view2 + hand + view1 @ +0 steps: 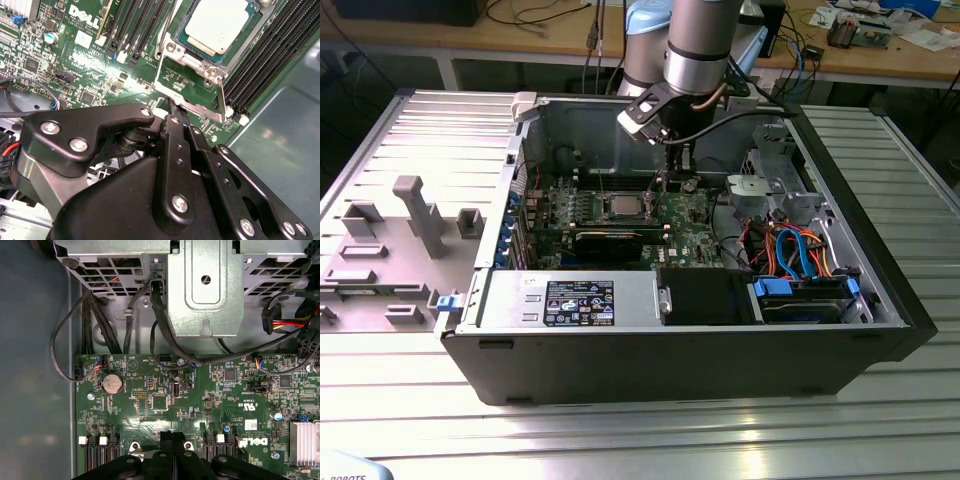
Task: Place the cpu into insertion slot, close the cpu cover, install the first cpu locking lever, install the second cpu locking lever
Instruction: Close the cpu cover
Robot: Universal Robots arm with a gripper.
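cpu (219, 22) seated in insertion slot (184, 31); jaws closed, near slot edge.

Matt metal cpu (218, 24), glossy board (95, 75)

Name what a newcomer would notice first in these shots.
The open black metal computer case lies on its side, centre of the exterior view. On its green circuit board, the flat square silver-topped cpu gleams; the black metal gripper sits shut just beside it in the second wrist view.
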